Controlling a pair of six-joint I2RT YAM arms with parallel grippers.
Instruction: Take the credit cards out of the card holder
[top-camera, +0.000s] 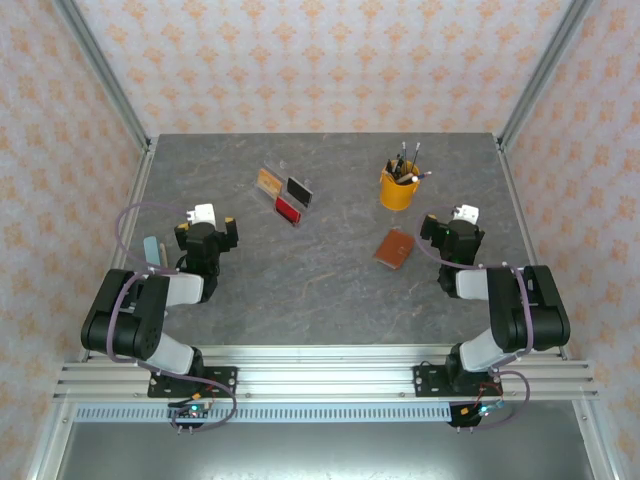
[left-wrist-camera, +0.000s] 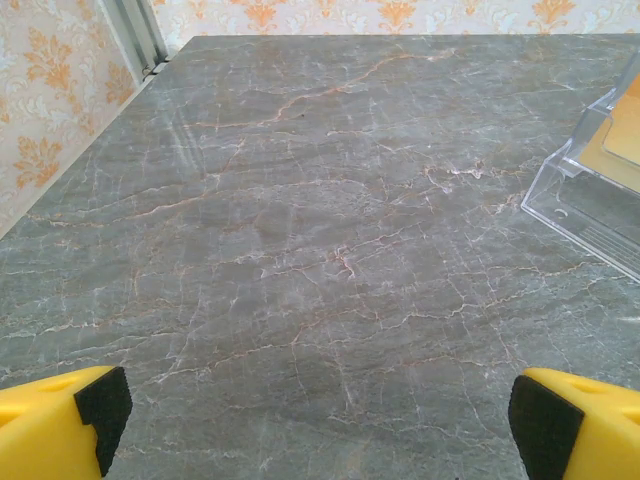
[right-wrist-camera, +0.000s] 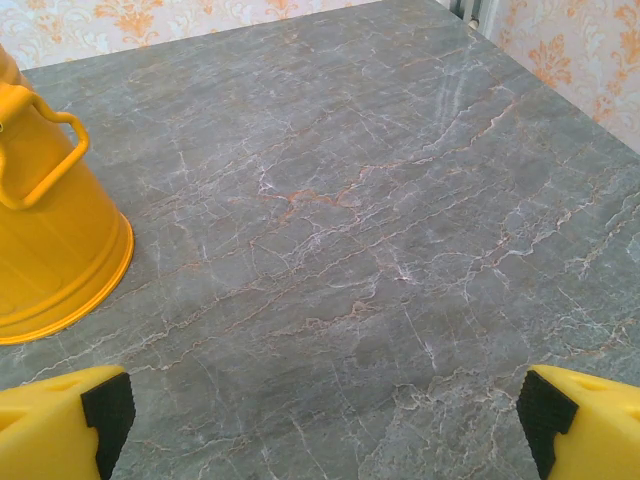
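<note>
Leather card holder (top-camera: 394, 248) lies nearer right fingers (right-wrist-camera: 60, 425) than left fingers (left-wrist-camera: 585, 425); both gape empty.

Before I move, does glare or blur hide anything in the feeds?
Top external: even light, card holder sharp. Left wrist: pale sheen on the table far left, otherwise crisp. Right wrist: similar sheen far right, yellow cup cut by the frame edge.

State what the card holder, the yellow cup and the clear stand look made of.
Card holder: probably leather, matte reddish-brown; too small to be sure.
Yellow cup: likely plastic or painted metal, smooth with soft glossy highlights and a moulded handle.
Clear stand: transparent acrylic-like plastic, glossy; the table shows through its walls.
</note>
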